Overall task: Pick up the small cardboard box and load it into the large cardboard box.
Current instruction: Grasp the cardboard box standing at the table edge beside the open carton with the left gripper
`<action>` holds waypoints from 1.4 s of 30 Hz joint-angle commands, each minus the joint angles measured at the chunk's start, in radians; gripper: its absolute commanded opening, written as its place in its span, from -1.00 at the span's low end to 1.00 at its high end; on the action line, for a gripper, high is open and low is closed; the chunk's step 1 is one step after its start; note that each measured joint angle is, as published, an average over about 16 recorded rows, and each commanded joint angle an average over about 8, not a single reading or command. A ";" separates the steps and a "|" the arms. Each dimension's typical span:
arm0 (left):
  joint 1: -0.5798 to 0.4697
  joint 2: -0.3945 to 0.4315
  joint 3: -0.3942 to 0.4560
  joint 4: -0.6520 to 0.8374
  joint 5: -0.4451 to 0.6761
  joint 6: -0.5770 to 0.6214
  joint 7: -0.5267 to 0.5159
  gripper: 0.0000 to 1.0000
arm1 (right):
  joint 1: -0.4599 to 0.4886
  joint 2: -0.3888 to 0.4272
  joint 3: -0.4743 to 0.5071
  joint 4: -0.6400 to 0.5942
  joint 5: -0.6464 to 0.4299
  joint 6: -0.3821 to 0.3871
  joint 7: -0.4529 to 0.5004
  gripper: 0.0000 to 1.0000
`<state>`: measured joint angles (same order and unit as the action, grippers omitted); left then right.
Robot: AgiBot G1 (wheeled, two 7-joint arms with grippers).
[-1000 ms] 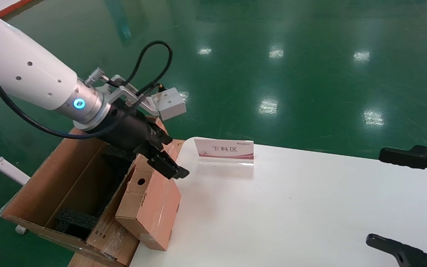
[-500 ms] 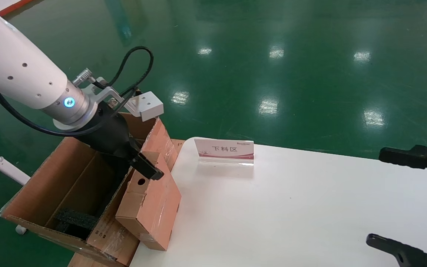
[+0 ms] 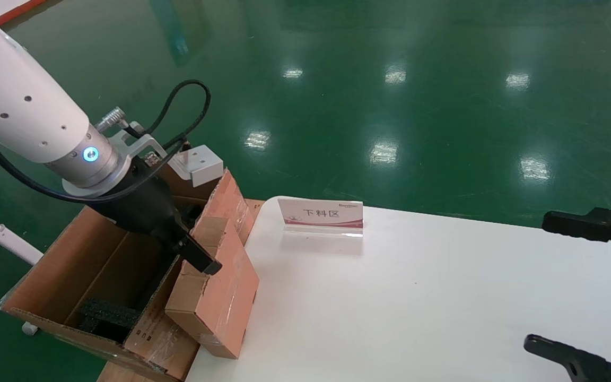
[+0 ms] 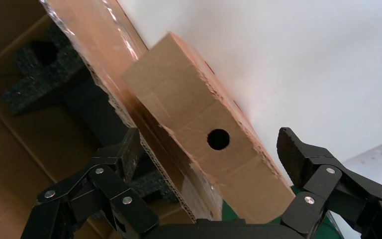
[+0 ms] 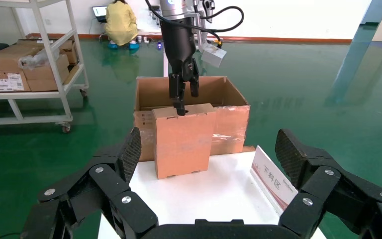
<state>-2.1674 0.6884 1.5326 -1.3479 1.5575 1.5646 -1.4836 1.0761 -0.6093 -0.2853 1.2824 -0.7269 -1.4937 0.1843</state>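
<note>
The small cardboard box (image 3: pixel 215 297) stands tilted on the table's left edge, leaning against the large cardboard box (image 3: pixel 67 265). Its top face with the round hole (image 4: pixel 218 139) shows in the left wrist view. My left gripper (image 3: pixel 197 254) is open over that top end. One finger (image 4: pixel 122 154) is inside the large box's wall, and the other (image 4: pixel 293 149) is on the table side, neither touching the small box. Black foam (image 3: pixel 109 313) lies in the large box. My right gripper (image 3: pixel 538 280) is open at the table's right side, far from both boxes.
A white sign with red print (image 3: pixel 321 215) stands on the white table (image 3: pixel 417 297) near its back edge. Green floor surrounds the table. In the right wrist view a shelf cart with cartons (image 5: pixel 25 64) and a person (image 5: pixel 122 22) are far behind.
My left gripper has moved down and to the left, from beside the small box's table side to straddling its top end. The small box and right arm have not moved.
</note>
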 commanded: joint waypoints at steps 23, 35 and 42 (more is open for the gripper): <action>0.020 0.006 0.122 0.001 -0.031 -0.076 -0.045 1.00 | 0.000 0.001 -0.002 0.000 0.001 0.001 -0.001 1.00; 0.036 -0.017 0.113 0.003 -0.056 -0.120 -0.047 1.00 | 0.000 0.001 -0.002 0.000 0.002 0.001 -0.001 1.00; 0.033 -0.011 0.114 0.002 -0.050 -0.112 -0.047 0.69 | 0.000 0.001 -0.002 0.000 0.002 0.001 -0.001 1.00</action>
<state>-2.1344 0.6768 1.6466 -1.3454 1.5072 1.4518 -1.5305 1.0763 -0.6083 -0.2870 1.2822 -0.7252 -1.4925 0.1833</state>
